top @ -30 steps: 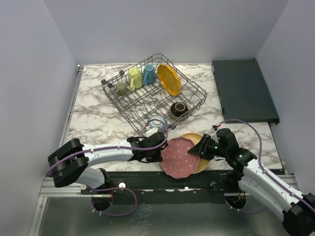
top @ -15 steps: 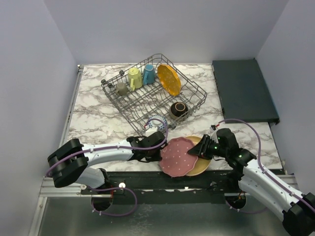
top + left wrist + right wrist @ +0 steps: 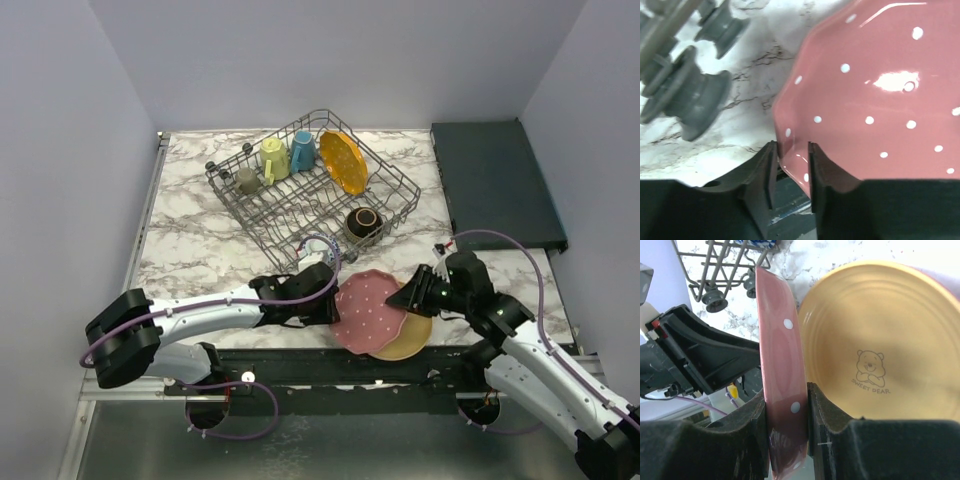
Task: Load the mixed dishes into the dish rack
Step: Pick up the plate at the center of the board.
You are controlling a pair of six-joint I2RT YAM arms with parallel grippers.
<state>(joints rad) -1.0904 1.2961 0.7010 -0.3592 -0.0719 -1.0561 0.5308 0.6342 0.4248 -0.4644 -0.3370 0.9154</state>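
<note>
A pink white-dotted plate (image 3: 372,310) is tilted up over a yellow plate (image 3: 412,336) at the table's near edge. My right gripper (image 3: 412,297) is shut on its right rim; in the right wrist view the plate (image 3: 782,365) stands edge-on between the fingers of that gripper (image 3: 785,410), with the bear-printed yellow plate (image 3: 875,340) behind. My left gripper (image 3: 328,305) is at the plate's left rim. In the left wrist view the left gripper (image 3: 791,172) stands open astride the pink rim (image 3: 875,100), a gap showing beside one finger. The dish rack (image 3: 245,222) stands behind.
The rack holds an orange plate (image 3: 343,162), a blue mug (image 3: 303,150), a yellow-green mug (image 3: 274,158), a grey cup (image 3: 247,180), a dark brown bowl (image 3: 363,222) and a blue-white bowl (image 3: 318,247). A dark flat tray (image 3: 495,185) lies at the back right. The rack's feet (image 3: 695,100) are near the left gripper.
The right gripper has risen, tipping the pink plate up off the yellow one. The left jaws have opened at the rim.
</note>
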